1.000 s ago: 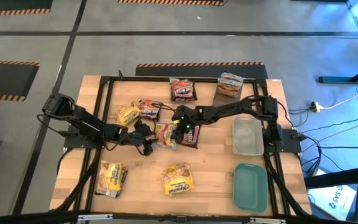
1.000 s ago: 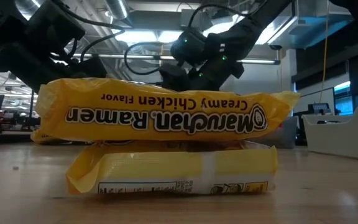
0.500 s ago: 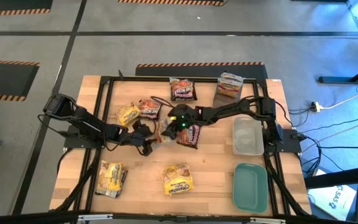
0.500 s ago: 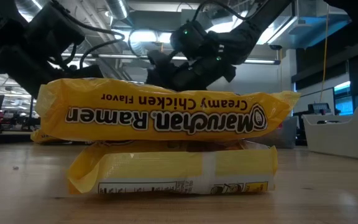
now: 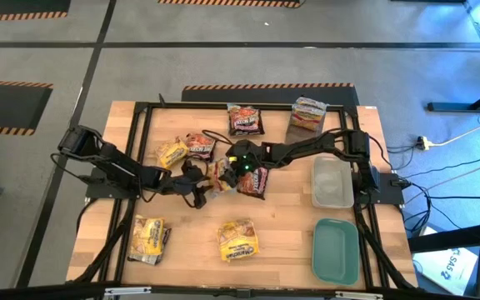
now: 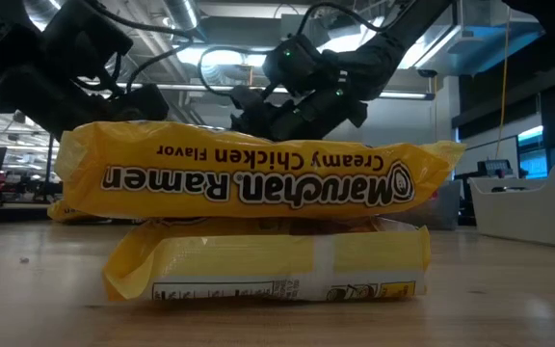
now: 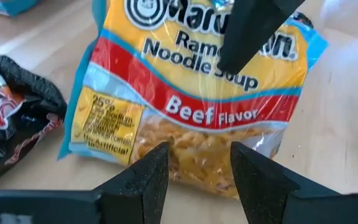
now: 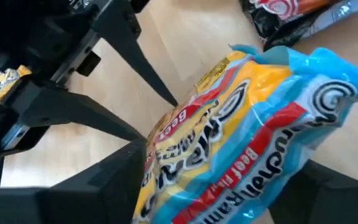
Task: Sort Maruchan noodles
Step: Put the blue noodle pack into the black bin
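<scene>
The noodle packet in play is yellow, red and blue, marked Beef Flavor (image 5: 217, 177) (image 7: 191, 93) (image 8: 241, 137), and it sits mid-table between both arms. My right gripper (image 5: 227, 169) (image 8: 222, 186) is closing on it. My left gripper (image 5: 200, 185) (image 7: 199, 168) is open, with its fingertips at the packet's near end; I cannot tell whether they touch. Other packets lie flat: dark brown-red ones (image 5: 245, 119) (image 5: 200, 146) (image 5: 255, 182), yellow ones (image 5: 172, 152) (image 5: 148, 237) (image 5: 237, 240), and a silvery-pink one (image 5: 308, 112). My right gripper has the beef packet between its two fingers (image 8: 114, 180), coming slanting down from the table's right. One finger (image 7: 253, 37) lies over the printed face near the end (image 7: 272, 62) far from my left gripper. The packet sits tilted, its other end (image 7: 197, 177) low by the table.
A clear tray (image 5: 332, 182) and a teal lid (image 5: 335, 250) lie along the table's right side. In the low view, two stacked yellow Creamy Chicken packets (image 6: 258, 178) (image 6: 268, 270) fill the foreground and hide the table behind them. Bare wood shows near the front middle.
My right gripper has shifted a little toward the left arm. The beef packet, lying flat a second ago, has tipped up and looks narrower from above. My left arm has stayed where it was.
</scene>
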